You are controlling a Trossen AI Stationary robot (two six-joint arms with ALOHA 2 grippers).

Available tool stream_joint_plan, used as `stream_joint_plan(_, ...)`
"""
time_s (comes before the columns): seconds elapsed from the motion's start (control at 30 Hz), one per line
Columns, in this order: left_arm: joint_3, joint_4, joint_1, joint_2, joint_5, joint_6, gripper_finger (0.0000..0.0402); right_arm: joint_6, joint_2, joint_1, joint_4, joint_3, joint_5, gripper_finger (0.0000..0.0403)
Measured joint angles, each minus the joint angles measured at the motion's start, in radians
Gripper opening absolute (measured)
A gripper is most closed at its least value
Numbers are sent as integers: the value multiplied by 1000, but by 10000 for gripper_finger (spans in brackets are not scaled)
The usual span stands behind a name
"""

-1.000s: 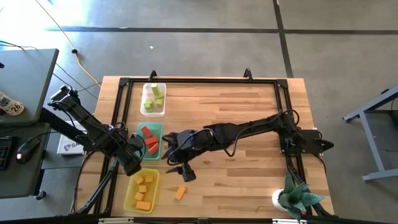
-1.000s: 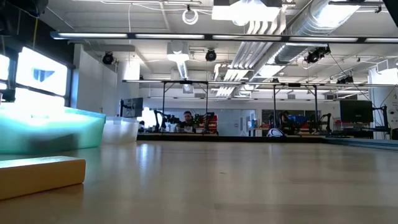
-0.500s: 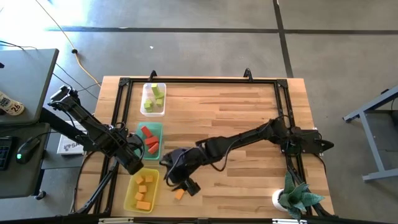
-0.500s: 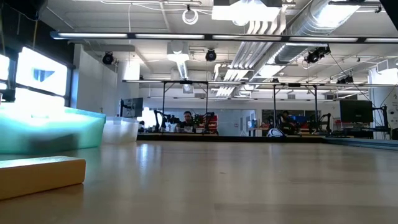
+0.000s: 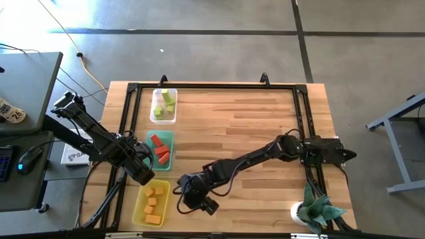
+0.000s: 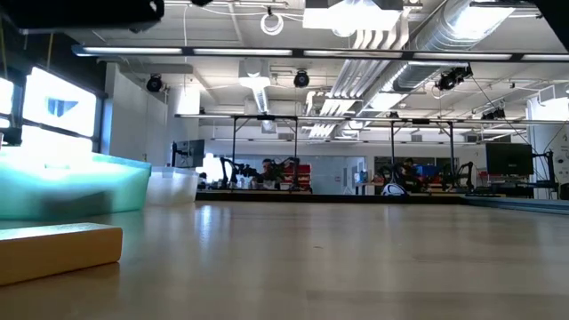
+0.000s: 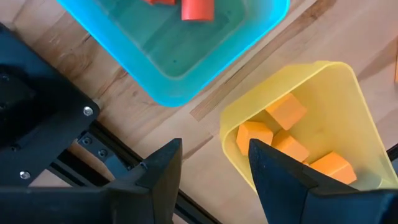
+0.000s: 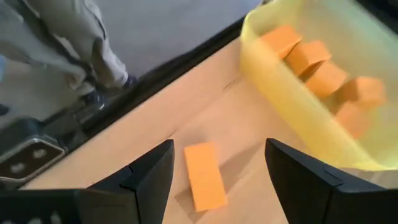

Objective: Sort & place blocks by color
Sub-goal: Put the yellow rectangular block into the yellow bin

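An orange bar block (image 8: 204, 176) lies flat on the table beside the yellow tray (image 5: 139, 208), which holds several orange blocks (image 5: 154, 201). My right gripper (image 8: 220, 148) hangs open above the bar, one finger on each side of it and clear of it; in the high view the gripper (image 5: 194, 202) hides the bar. The low view shows the bar (image 6: 58, 252) on the wood. Red blocks (image 5: 159, 149) lie in the green tray (image 5: 167, 136), yellow-green ones (image 5: 165, 104) in the clear tray (image 5: 174, 91). My left gripper (image 7: 214, 171) points down, open, over the yellow tray's far corner (image 7: 249, 115).
A black frame rail (image 5: 212, 86) runs round the table's edges. A potted plant (image 5: 316, 211) stands at the near right corner. A person's legs (image 8: 74, 31) show beyond the near edge. The wood to the right of the trays is bare.
My right gripper has come down and gone toward the table's near edge, from beside the green tray to over the orange bar, rolling as it went. Its fingers have stayed open. The bar and the trays have not moved.
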Motion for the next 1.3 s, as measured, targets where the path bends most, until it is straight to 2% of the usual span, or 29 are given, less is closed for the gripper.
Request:
stream_joint_plan(0.4, 0, 0, 0, 0, -52, -14, 172, -9, 106, 2, 1, 0, 16, 238)
stream_joint_plan(0.57, 0, 0, 0, 0, -68, -25, 172, -9, 144, 2, -6, 0, 70, 238)
stream_joint_plan(0.8, 0, 0, 0, 0, -87, -25, 172, -9, 167, 2, -10, 1, 90, 238)
stream_joint_plan(1.13, 0, -1, 0, 0, -99, -2, 172, -7, 192, -1, -12, 6, 60, 238)
stream_joint_plan(1.3, 0, 0, 0, 0, -106, 1, 172, -7, 194, -1, -20, 6, 60, 211)
